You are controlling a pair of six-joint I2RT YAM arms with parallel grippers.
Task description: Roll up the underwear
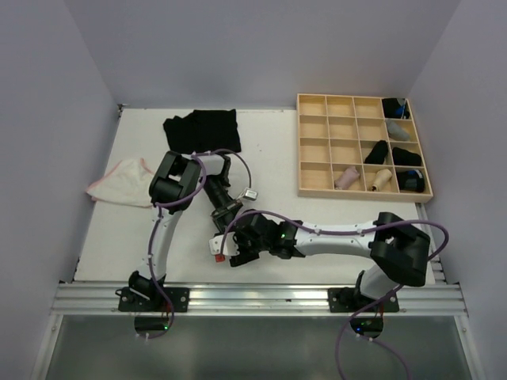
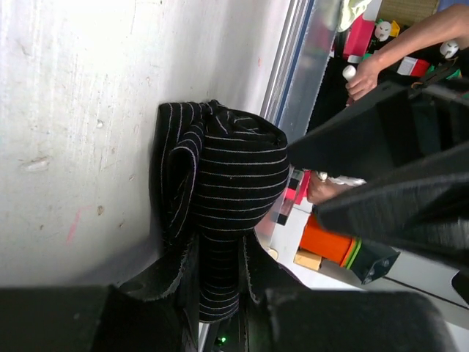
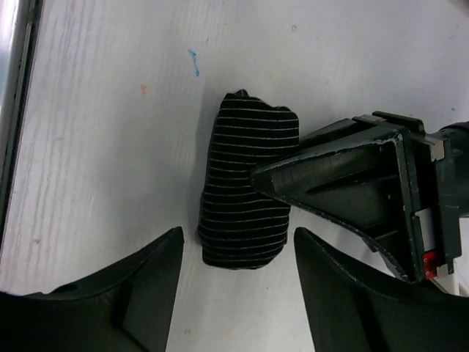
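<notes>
Wooden grid tray (image 1: 329,127) holds rolled underwear (image 1: 376,151) in separate compartments.

Black pinstriped underwear roll (image 2: 234,183) between the left jaws, on white table (image 2: 73,110).

Black pinstriped cloth brief (image 3: 248,192) sits rolled into a tight bundle. Black cloth heap (image 1: 202,131) and whitish pink-edged brief (image 1: 119,183) lie flat.

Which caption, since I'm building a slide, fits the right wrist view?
Striped black underwear roll on white table, pinched by the left tool, right tool open around it.
</notes>
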